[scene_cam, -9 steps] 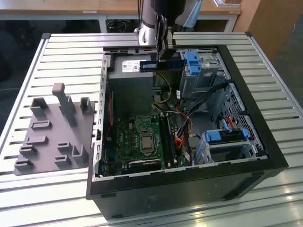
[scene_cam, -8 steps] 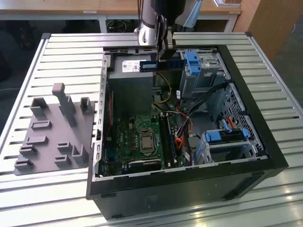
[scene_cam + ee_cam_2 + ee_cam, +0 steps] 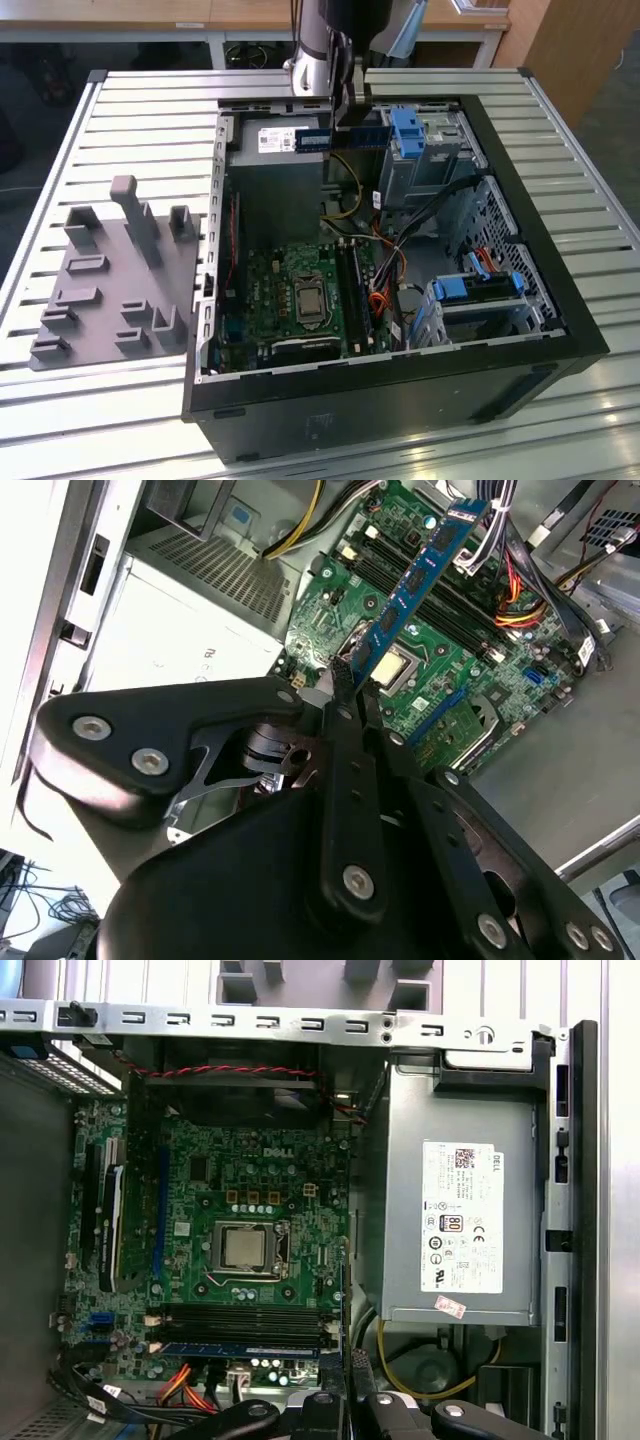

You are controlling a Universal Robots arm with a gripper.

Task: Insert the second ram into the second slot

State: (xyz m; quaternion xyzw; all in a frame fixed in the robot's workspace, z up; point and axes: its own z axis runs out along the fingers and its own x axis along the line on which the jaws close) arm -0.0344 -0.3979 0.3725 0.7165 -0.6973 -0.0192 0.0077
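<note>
Exterior view: gripper [image 3: 345, 122] hangs over the open computer case [image 3: 560, 330] on the slatted counter [image 3: 130, 110], pinching the second ram [image 3: 345, 137]. The stick is held level, near the power supply [image 3: 275, 170] and well above the motherboard [image 3: 300, 290]. Second wrist view: fingers [image 3: 345, 730] clamp the blue stick [image 3: 415, 580] (its free length juts over the board). It is not seated in the memory slots [image 3: 240, 1320].
</note>
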